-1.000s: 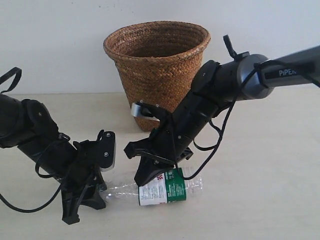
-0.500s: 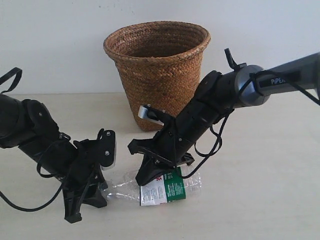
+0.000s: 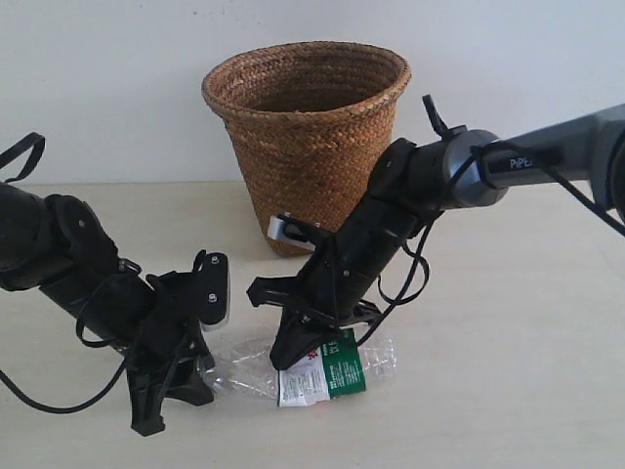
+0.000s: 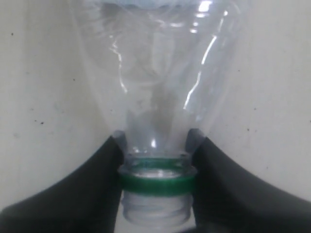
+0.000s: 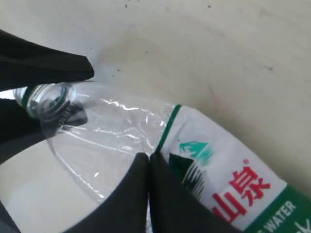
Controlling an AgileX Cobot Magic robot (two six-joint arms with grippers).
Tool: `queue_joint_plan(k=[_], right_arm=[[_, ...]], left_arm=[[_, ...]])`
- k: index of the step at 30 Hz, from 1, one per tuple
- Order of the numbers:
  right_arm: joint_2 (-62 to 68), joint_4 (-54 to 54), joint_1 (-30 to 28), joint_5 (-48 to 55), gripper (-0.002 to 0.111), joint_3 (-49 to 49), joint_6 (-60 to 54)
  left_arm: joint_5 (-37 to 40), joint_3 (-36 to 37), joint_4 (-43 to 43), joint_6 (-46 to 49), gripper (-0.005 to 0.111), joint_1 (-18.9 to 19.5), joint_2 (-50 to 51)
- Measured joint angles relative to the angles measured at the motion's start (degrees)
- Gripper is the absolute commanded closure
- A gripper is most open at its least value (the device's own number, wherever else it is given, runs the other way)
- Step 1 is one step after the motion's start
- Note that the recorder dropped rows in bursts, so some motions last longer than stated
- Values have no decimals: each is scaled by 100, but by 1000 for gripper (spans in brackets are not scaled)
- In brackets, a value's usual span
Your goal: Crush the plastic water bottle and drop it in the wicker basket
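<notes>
Your left gripper (image 4: pixel 156 154) anchors the plastic water bottle (image 3: pixel 330 367) by its neck, jaws pinching, while the right gripper (image 5: pixel 148 167), jaws pressed together, crushes its body.

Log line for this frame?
left hand: grips clear plastic water bottle neck | right hand: shut, pressing bottle | brown wicker basket: bottle not inside

We see a pale cream table (image 3: pixel 527 391) spreading from nine o'clock round to three o'clock. Toward twelve o'clock a plain grey-white wall (image 3: pixel 107 78) rises behind it. The light falls soft and even. Up close, tiny dark specks (image 4: pixel 42 122) dot the table.
</notes>
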Motion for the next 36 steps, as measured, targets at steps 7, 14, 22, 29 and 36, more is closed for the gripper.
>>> queue_joint_plan(k=[7,14,22,29,36], right_arm=[[-71,-752,244,-120,108,-92,827],[-80,-917,256,-120,108,-99,918],[172,-1107,256,205,108,-442,939],[321,-1425,256,782,108,-880,1235],[417,-1487,256,877,108,-961,1364]], left_arm=[[21,0,-145,0,102,-14,0],[45,0,-303,0,102,-14,0],[26,0,-333,0,102,-38,23],[26,0,-356,0,102,-48,34],[65,-50,-408,0,102,-48,128]])
